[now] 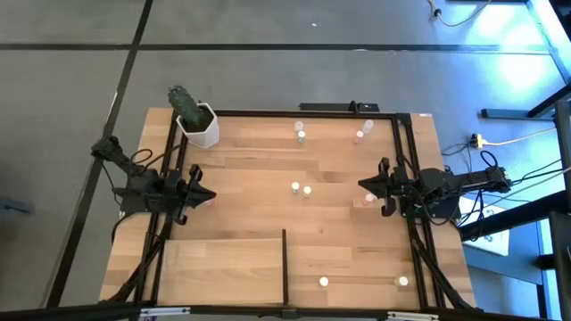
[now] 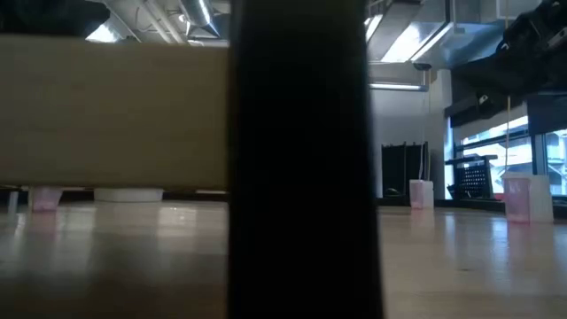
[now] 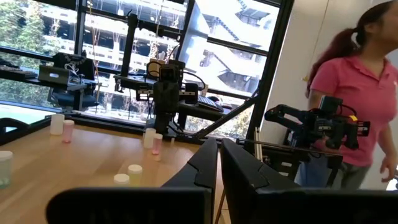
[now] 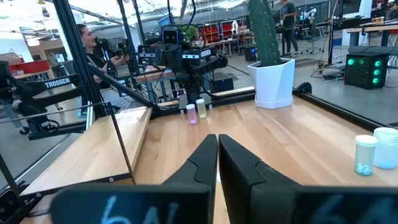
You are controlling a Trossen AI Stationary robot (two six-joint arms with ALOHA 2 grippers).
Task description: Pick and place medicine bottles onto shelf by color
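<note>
I see left end effector (image 1: 207, 194) and right end effector (image 1: 363, 185) closed, empty, above tabletop (image 1: 259, 169); bottles (image 1: 301, 189) scattered.

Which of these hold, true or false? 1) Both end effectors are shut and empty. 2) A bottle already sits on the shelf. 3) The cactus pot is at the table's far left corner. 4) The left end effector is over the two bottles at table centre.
1) True: left end effector and right end effector are shut, holding nothing.
2) False: the shelf is bare.
3) True: cactus pot stands there.
4) False: it waits at the left edge, apart from the centre bottles.
</note>
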